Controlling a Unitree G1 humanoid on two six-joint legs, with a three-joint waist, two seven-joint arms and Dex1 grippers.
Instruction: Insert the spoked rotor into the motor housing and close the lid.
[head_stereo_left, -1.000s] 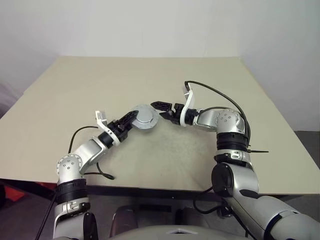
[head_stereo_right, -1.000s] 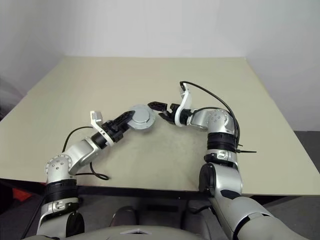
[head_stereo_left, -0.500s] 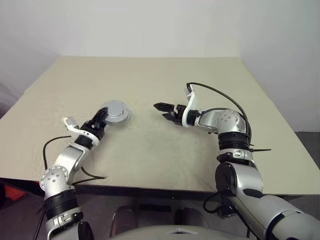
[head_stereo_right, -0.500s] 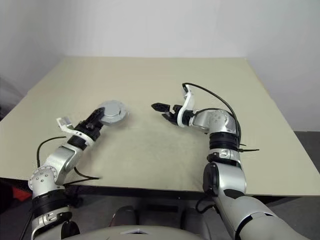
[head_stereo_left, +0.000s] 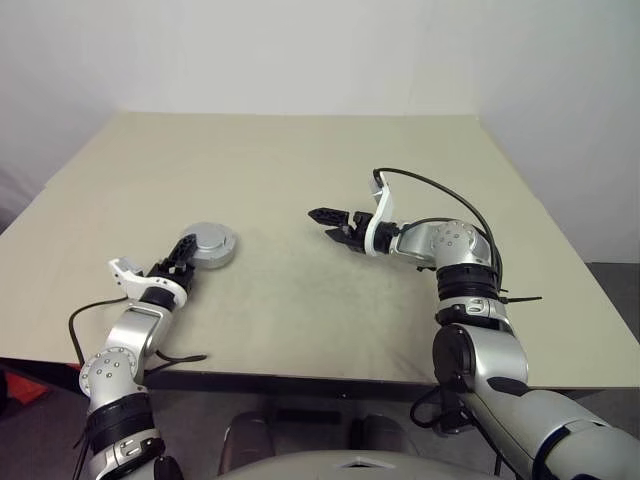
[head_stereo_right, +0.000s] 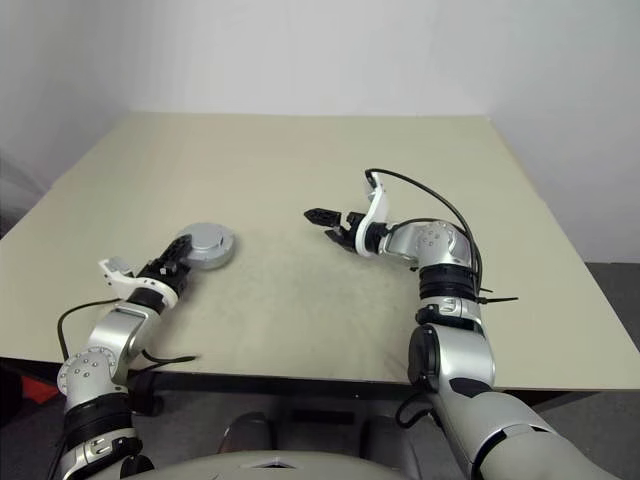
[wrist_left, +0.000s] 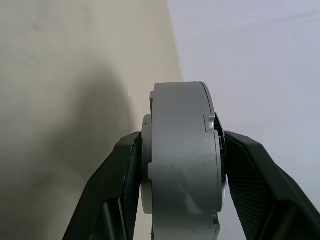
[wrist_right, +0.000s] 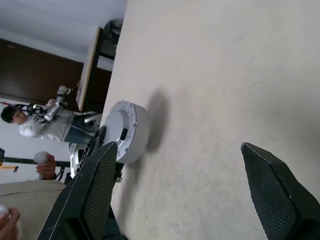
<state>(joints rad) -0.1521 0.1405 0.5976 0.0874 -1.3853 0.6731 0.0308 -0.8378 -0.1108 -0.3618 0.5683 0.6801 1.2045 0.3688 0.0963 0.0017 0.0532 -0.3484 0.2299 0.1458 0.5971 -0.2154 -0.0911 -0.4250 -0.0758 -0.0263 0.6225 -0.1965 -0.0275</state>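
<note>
- The table (head_stereo_left: 300, 170) looks as it did a second ago; we see it bare apart from our arms and the housing.
- The housing (head_stereo_left: 207, 244), lid on, has gone from mid-table to the left side, where it sits low by the tabletop.
- Our left gripper (head_stereo_left: 183, 262) stays clamped on the housing's flat faces.
- Our right gripper (head_stereo_left: 331, 222) has kept its place mid-table, jaws spread wide, empty.
</note>
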